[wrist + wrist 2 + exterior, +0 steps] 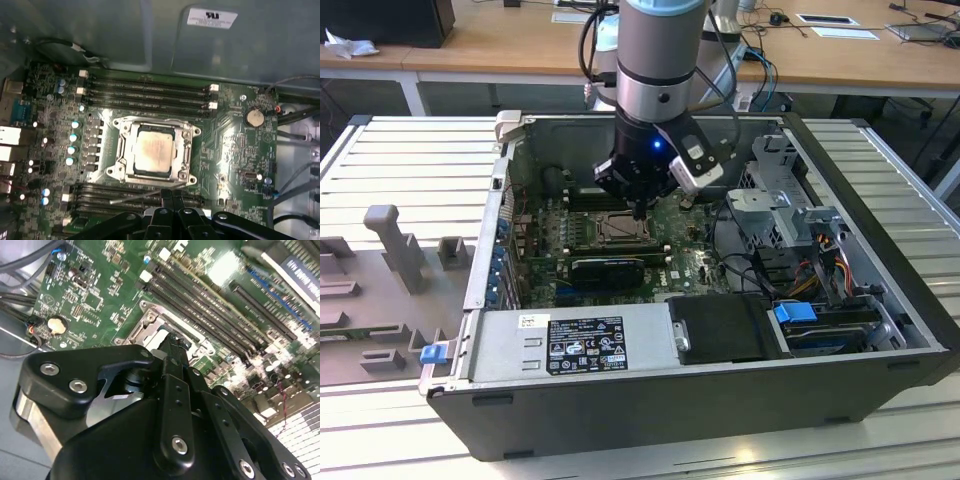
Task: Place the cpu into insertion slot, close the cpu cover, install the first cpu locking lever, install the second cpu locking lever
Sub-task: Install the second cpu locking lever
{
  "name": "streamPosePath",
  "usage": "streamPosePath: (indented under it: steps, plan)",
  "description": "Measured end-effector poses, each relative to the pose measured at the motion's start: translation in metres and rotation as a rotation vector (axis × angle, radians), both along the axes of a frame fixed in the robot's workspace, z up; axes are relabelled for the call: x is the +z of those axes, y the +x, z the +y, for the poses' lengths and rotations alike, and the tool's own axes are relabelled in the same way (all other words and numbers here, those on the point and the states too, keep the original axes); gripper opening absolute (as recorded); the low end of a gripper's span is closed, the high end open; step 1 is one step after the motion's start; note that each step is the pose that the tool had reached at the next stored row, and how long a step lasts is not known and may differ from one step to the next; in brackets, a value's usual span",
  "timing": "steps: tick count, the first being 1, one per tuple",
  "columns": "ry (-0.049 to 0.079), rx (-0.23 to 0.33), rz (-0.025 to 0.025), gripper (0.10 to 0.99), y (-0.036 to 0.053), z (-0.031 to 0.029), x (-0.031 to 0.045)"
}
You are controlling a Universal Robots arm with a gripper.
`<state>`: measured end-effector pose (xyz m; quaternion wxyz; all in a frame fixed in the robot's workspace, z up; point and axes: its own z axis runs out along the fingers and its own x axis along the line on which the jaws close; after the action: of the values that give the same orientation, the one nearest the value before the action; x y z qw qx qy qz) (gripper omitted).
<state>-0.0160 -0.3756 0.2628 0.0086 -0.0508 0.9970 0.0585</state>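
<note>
The cpu [154, 150], a pale square chip, lies seated in the insertion slot [116, 169] of the green motherboard. The silvery cpu cover [186, 152] lies flat around it. A thin wire locking lever [135, 198] slants along the socket's side nearest the camera, and its end reaches my fingertips. My gripper [172, 196] has its black fingers pressed together, shut, at that socket edge. The exterior view shows the gripper [640, 210] hanging just over the socket [618, 232] inside the open computer case. In the second wrist view the fingertips [172, 344] point at the socket frame [150, 322].
Memory slots [150, 92] run along the socket's far side, with more close by my fingers. A coin battery [254, 117] sits beside it. A long black card [608, 268], the power supply [580, 345], a drive cage [790, 215] and cables [820, 260] crowd the case.
</note>
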Motion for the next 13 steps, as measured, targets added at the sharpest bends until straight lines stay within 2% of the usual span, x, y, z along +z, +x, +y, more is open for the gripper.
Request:
streamPosePath:
  steps: [5,8,10,12,13]
  plan:
    - [0.000,0.000,0.0000,0.106,-0.0001,-0.0103,0.0000]
    - [0.000,0.000,0.0000,0.106,0.0000,-0.0125,-0.0001]
    - [0.000,0.000,0.0002,0.106,0.0000,-0.0160,-0.0004]
    - [0.010,0.000,0.0023,0.106,-0.0001,-0.0166,-0.0037]
    - [0.010,0.000,0.0025,0.106,-0.0003,-0.0158,-0.0074]
